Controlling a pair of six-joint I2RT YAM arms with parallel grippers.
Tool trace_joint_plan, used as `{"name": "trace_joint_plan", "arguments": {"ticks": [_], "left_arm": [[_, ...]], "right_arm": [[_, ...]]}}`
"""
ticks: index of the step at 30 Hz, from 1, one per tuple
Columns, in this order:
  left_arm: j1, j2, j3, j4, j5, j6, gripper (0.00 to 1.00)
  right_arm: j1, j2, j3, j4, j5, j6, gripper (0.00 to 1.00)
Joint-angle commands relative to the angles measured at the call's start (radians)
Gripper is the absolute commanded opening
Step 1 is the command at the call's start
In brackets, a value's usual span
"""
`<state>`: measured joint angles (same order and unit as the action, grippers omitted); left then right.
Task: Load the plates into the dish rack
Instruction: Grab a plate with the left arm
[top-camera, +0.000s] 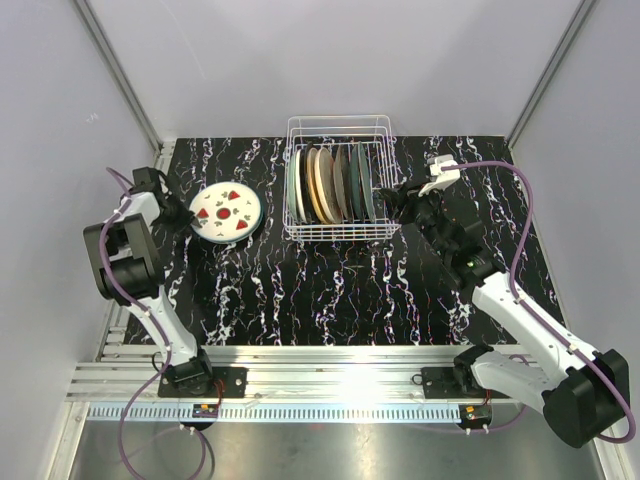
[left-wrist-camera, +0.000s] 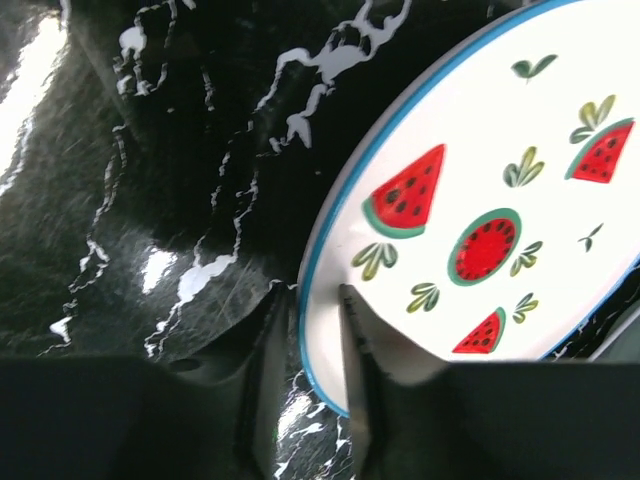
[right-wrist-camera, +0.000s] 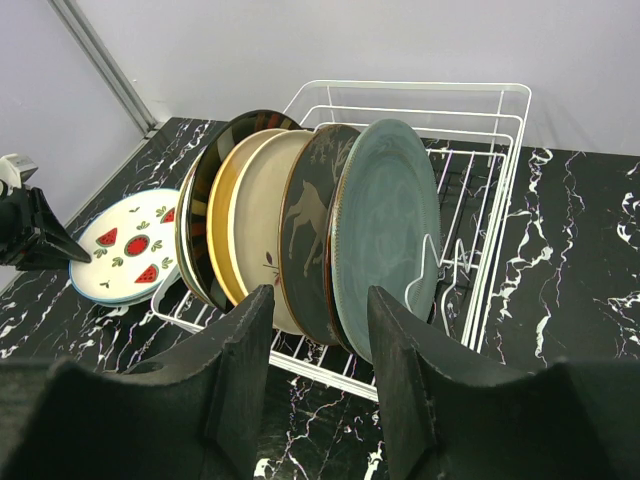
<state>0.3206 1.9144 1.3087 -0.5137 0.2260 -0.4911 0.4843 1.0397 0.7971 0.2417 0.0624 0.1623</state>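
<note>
Left gripper (left-wrist-camera: 308, 300): jaws narrowed onto the near rim of the watermelon plate (left-wrist-camera: 480, 160), which lies flat just ahead. Beyond the plate stands the dish rack (top-camera: 340, 232), other plates (right-wrist-camera: 385, 230) on edge inside. Right gripper (right-wrist-camera: 320, 300), half-open and empty, faces the rack.

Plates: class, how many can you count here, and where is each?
7: six stand on edge in the dish rack, one watermelon plate lies on the table left of it. Others may be hidden between them.
</note>
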Motion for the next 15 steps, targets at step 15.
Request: {"name": "trace_joint_plan", "arguments": {"ticks": [15], "left_arm": [[-0.005,-0.213,-0.034,-0.077,-0.076,0.032,0.0]], "right_arm": [[0.019,0.034,0.053,-0.042,-0.032,-0.018,0.5]]}}
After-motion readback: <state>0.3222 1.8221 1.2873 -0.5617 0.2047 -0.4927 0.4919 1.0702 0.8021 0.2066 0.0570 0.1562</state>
